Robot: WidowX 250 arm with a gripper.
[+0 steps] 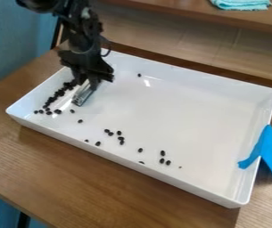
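Note:
The black gripper (89, 81) hangs over the left end of a white tray (179, 111), pointing down. It is shut on a silvery, shiny object (83, 94), whose lower end is at the tray floor. Left of that object, a dense line of small black beans (59, 92) runs beside the tray's left wall. More beans (121, 139) lie scattered along the front side, and a single bean (139, 75) rests near the back wall.
The tray's raised walls surround the gripper's lower end. Blue tape (271, 153) is stuck over the right rim. A wooden table (72, 178) supports the tray; behind is a wooden shelf (179, 11) with a teal cloth (241, 4).

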